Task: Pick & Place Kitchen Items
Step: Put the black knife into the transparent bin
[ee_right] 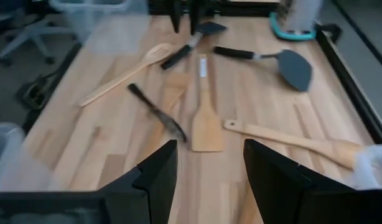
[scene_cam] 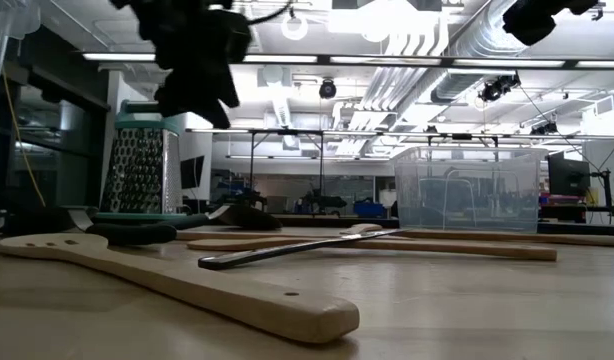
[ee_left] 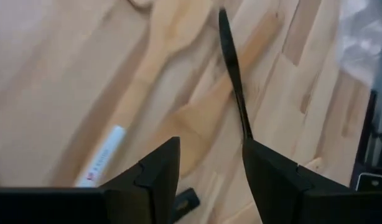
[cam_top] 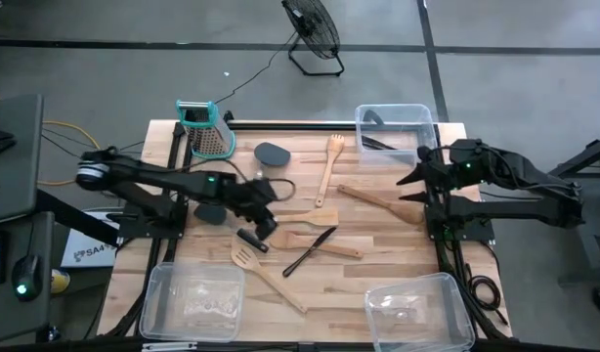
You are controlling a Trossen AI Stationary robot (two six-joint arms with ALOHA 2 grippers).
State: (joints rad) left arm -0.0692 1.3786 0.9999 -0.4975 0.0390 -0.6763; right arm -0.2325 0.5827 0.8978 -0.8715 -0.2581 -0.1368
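Several kitchen items lie flat on the wooden table [cam_top: 398, 259]: a slotted wooden turner [cam_top: 267, 275], a thin black tool [cam_top: 310, 251] crossing a wooden spatula [cam_top: 318, 233], a wooden spoon [cam_top: 329, 166], a long wooden spatula [cam_top: 378, 203] and a grey-black turner [cam_top: 272, 154]. My left gripper [cam_top: 262, 225] hovers open above the table's middle; in its wrist view its fingers [ee_left: 211, 165] frame the thin black tool [ee_left: 233, 74] and pale spatulas [ee_left: 197, 121] below without touching them. My right gripper [cam_top: 409, 181] hangs open at the table's right side, high above the table [ee_right: 209, 165].
A box grater with a teal top [cam_top: 206, 129] stands at the far left. Clear bins sit at the far right [cam_top: 393, 125], near left [cam_top: 191, 298] and near right [cam_top: 417, 313]. A short black-handled turner [ee_right: 190, 38] lies just under my left gripper.
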